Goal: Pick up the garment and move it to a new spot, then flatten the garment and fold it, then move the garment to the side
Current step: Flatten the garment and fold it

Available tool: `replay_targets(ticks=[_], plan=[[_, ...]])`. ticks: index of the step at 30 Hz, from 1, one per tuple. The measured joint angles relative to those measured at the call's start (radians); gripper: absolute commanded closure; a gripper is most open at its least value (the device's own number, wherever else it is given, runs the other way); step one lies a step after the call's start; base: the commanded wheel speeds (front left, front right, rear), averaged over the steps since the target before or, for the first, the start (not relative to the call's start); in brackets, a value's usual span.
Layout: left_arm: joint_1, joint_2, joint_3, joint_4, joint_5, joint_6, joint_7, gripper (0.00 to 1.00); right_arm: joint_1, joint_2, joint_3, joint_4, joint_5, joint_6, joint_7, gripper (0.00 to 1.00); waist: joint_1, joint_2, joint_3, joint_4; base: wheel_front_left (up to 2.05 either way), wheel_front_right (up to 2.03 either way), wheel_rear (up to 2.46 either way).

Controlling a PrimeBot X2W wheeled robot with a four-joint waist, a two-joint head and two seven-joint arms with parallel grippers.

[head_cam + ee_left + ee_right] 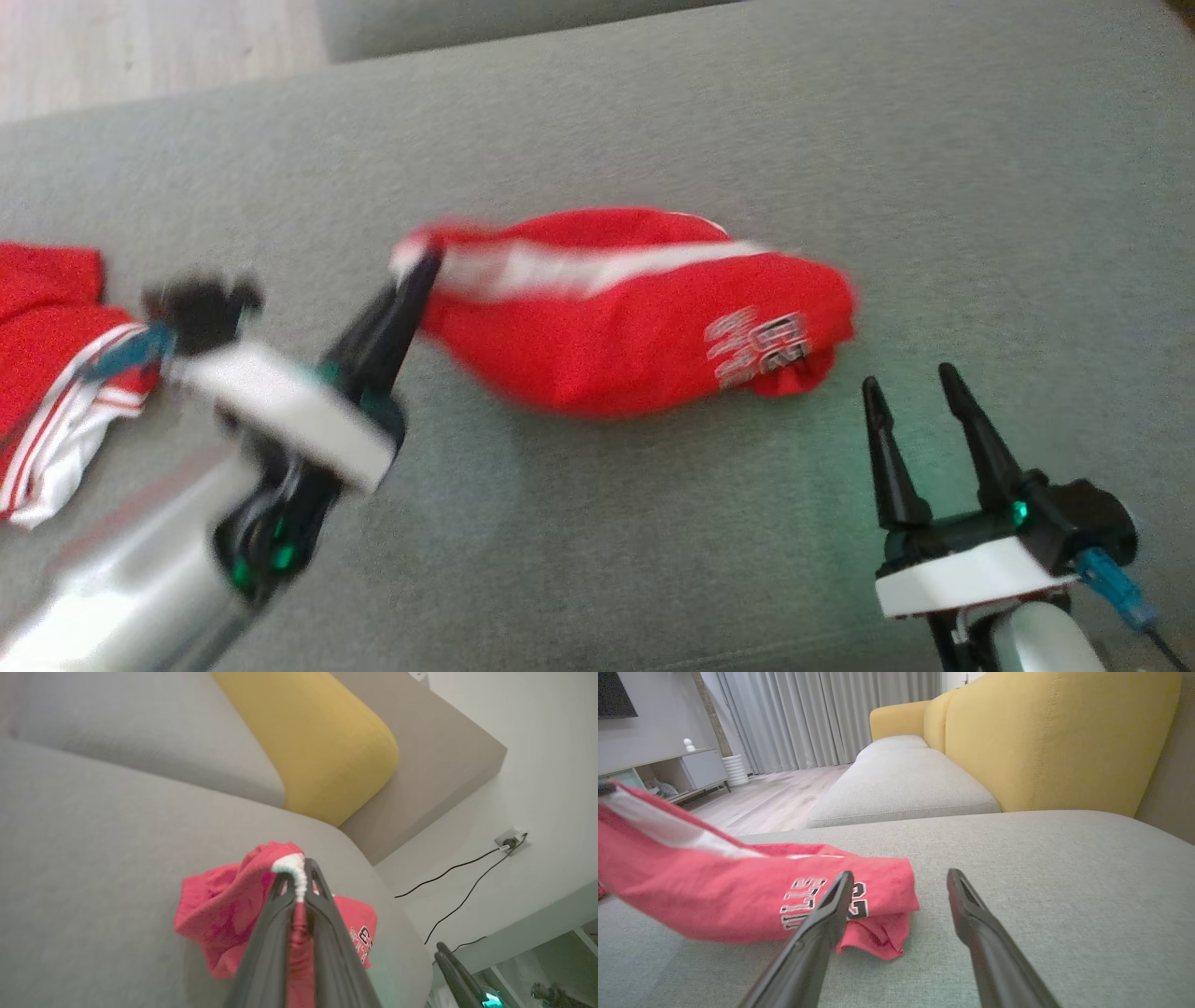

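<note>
there, garment (635,327) on grey sofa seat (934,140)

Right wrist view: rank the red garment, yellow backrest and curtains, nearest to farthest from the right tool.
From the right tool:
1. Red garment, right by the view's left finger.
2. Yellow backrest, ahead on the view's right.
3. Curtains, far across the room, upper left.

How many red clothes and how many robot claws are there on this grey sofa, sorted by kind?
Red clothes: 2, the garment pinched by the left gripper, and a bunched red-and-white piece at the left of the sofa, which looks like a single item.
Grippers: 2, the left gripper shut on cloth, the right gripper open.
Total: 4
</note>
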Motion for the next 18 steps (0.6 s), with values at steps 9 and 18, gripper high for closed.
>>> replay_targets(ticks=[9,18], plan=[[0.110,0.112,-0.002,-0.009,0.012,-0.016,-0.081,1.00,-0.072,0.000,-0.019,0.023,0.038,0.000,0.000,0.00,0.0001,0.0000,0.055,0.093,0.00,0.00,0.00],[0.106,0.111,0.007,0.063,0.073,-0.016,-0.094,1.00,-0.280,-0.146,0.214,0.242,0.199,0.000,0.000,0.00,0.0001,0.0000,0.081,0.148,0.00,0.00,0.00]])
